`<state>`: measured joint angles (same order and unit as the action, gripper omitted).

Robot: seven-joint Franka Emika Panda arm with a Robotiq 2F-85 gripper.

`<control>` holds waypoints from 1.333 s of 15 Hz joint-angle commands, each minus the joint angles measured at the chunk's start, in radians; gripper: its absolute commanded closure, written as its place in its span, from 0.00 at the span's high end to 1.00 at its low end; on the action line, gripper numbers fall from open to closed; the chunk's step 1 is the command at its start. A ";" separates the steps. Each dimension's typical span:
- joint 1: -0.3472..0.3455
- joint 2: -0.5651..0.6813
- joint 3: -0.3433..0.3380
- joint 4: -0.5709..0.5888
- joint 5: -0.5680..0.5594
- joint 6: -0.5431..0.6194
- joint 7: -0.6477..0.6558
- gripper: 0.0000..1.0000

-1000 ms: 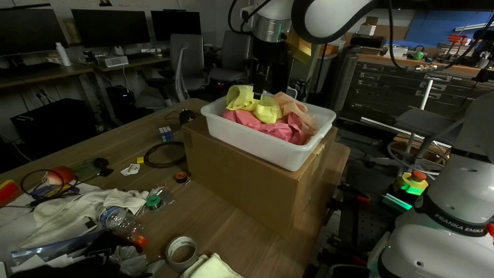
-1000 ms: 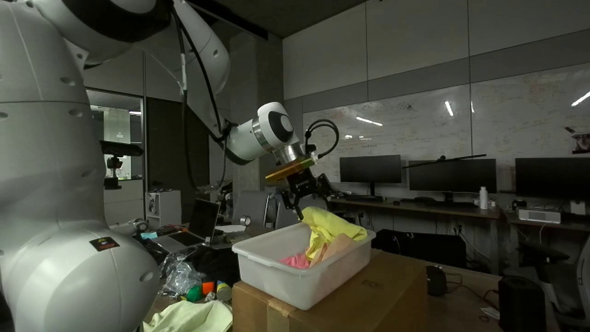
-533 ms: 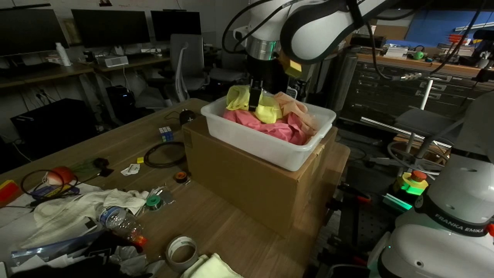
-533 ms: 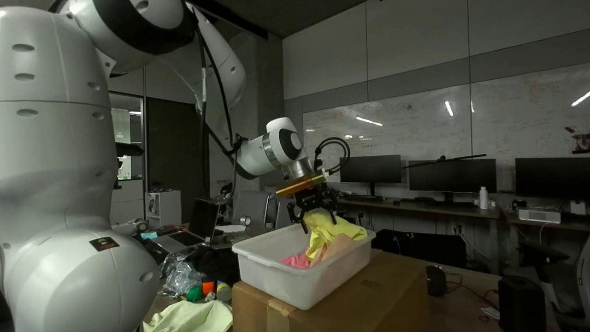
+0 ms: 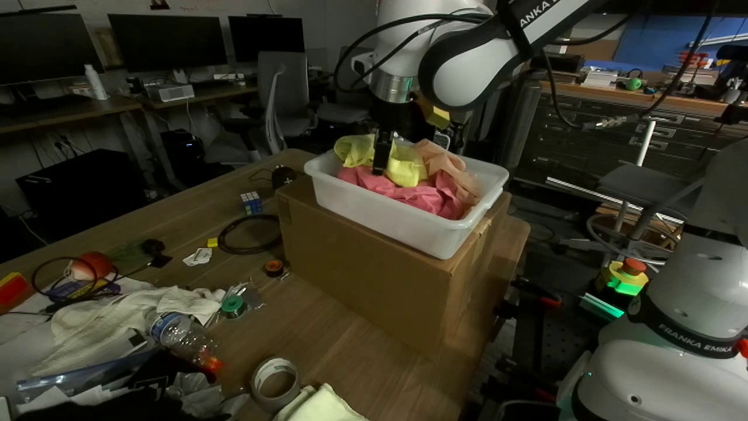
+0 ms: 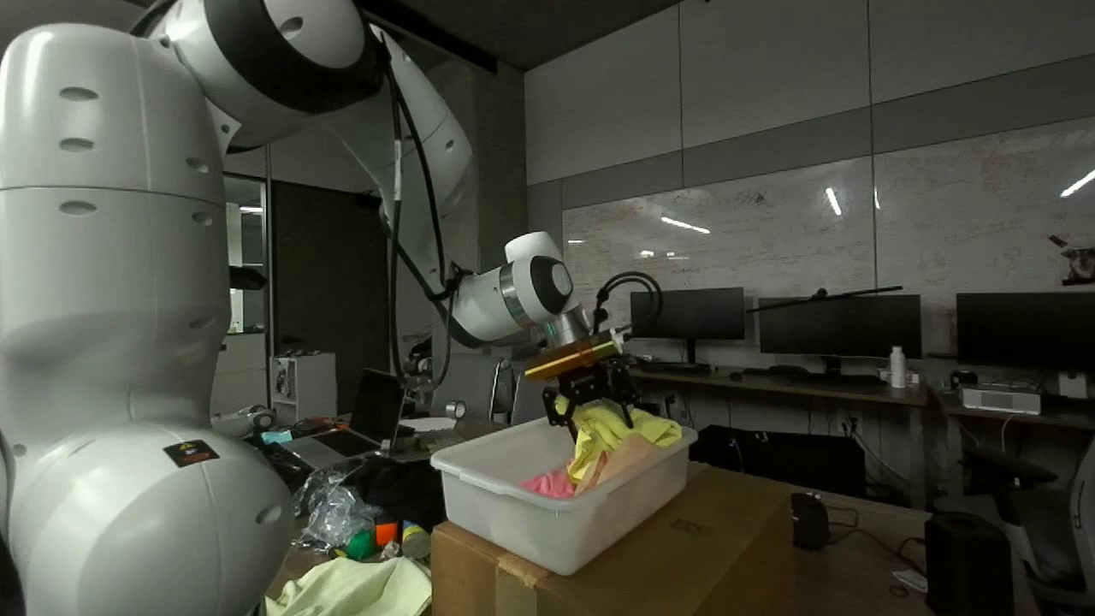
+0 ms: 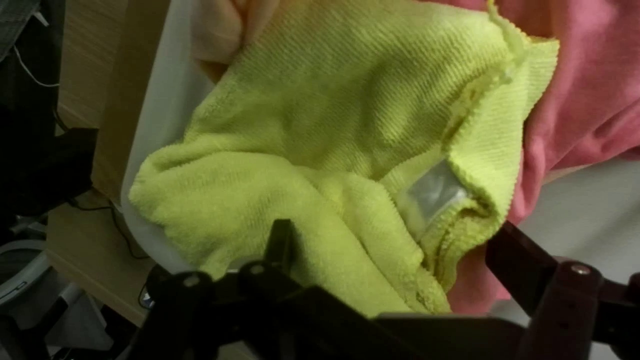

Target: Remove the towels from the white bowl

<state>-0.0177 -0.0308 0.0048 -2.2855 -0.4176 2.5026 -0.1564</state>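
A white bowl, a rectangular plastic tub (image 5: 380, 216) (image 6: 547, 530), holds a yellow towel (image 5: 406, 166) (image 6: 603, 432), a pink towel (image 5: 423, 197) (image 6: 552, 485) and a peach towel (image 5: 444, 164) (image 6: 623, 460). The yellow towel lies on top. In the wrist view the yellow towel (image 7: 310, 110) fills the middle, with the pink towel (image 7: 590, 95) at right and the peach towel (image 7: 215, 30) at upper left. My gripper (image 7: 394, 230) is open, one finger over the yellow towel and the other beside its edge. In an exterior view the gripper (image 6: 601, 426) straddles the yellow towel from above.
The tub stands on a cardboard box (image 5: 362, 275) on a wooden table (image 5: 333, 339). A pale yellow cloth (image 5: 321, 404) (image 6: 355, 586) lies on the table near a tape roll (image 5: 274, 383). A bottle (image 5: 181, 336) and a white cloth (image 5: 123, 316) are among clutter.
My gripper has come down from above the tub to the yellow towel, its fingers staying apart. The yellow towel's upper fold has been pushed slightly down and sideways.
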 commanded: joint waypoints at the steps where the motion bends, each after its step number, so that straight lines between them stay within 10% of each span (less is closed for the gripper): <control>1: -0.008 0.013 -0.015 0.013 -0.007 0.031 -0.016 0.74; 10: -0.006 0.004 -0.018 0.010 0.024 0.021 -0.029 0.05; 20: -0.019 -0.200 -0.013 -0.076 0.020 0.085 0.143 0.04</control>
<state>-0.0251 -0.1031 -0.0077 -2.2973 -0.3859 2.5365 -0.0771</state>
